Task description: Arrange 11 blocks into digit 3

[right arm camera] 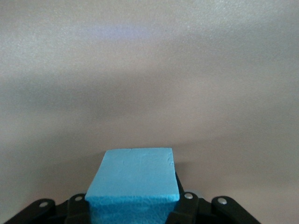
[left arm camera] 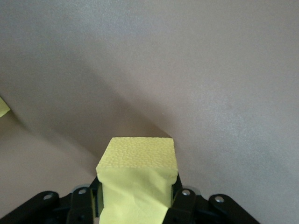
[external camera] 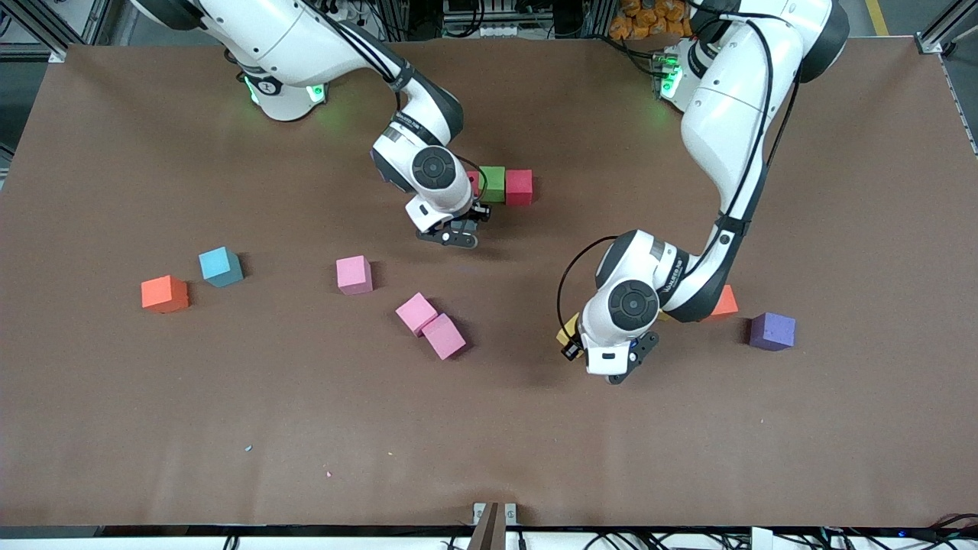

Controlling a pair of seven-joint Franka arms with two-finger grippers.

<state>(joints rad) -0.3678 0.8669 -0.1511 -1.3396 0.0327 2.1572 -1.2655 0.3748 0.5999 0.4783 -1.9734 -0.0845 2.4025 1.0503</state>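
**Yellow and blue cubes are being held, the blue one by the row**

The left gripper (left arm camera: 135, 205) is grasping a yellow block (left arm camera: 138, 172) tightly, over the table near an orange block (external camera: 724, 302). The right gripper (right arm camera: 133, 207) is clenching a light blue block (right arm camera: 133, 179) just beside the green block (external camera: 493, 183), which is touching the red block (external camera: 519, 186). I think the blue cube should be lowered square against this row before the fingers are releasing.

The table (external camera: 688, 458) is brown. On it lie three pink blocks (external camera: 354, 274), two orange blocks (external camera: 164, 294), a purple block (external camera: 772, 331), and green (external camera: 493, 183) and red (external camera: 519, 186) ones. The gripped blocks are yellow (left arm camera: 135, 182) and light blue (right arm camera: 133, 179).
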